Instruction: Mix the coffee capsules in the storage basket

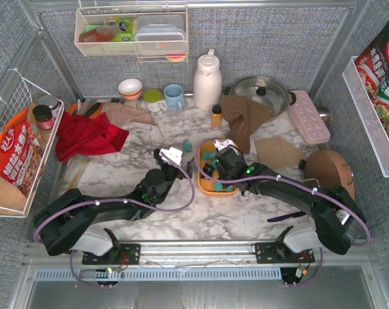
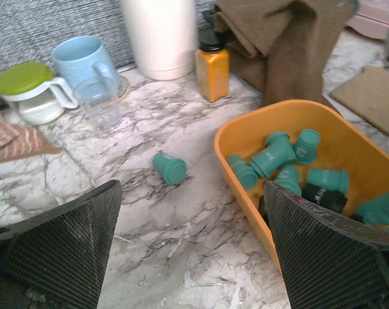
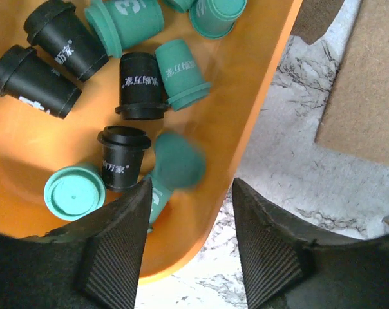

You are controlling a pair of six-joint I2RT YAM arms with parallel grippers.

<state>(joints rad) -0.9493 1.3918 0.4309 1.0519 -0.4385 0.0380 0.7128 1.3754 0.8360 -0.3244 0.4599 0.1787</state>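
Observation:
The orange storage basket [image 1: 206, 185] lies mid-table between my grippers. It holds several teal and black coffee capsules [image 3: 140, 87], lying on their sides or upright. One teal capsule [image 3: 176, 161] just ahead of my right fingers is blurred. Another teal capsule [image 2: 170, 168] lies loose on the marble left of the basket [image 2: 241, 188]. My right gripper [image 3: 191, 190] is open and empty, straddling the basket's rim [image 3: 246, 109]: one finger is inside, one over the marble. My left gripper [image 2: 193, 193] is open and empty, high over the marble, with its right finger [image 2: 330, 251] over the basket's near end.
At the back stand a white thermos [image 1: 207, 80], a blue mug [image 1: 174, 95], an amber bottle [image 1: 216, 116], a clear glass [image 2: 101, 103] and a pot [image 1: 259, 93]. A brown cloth [image 1: 246, 116], a pink tray [image 1: 308, 116] and cardboard [image 1: 278, 153] lie to the right. A red cloth [image 1: 85, 135] lies to the left.

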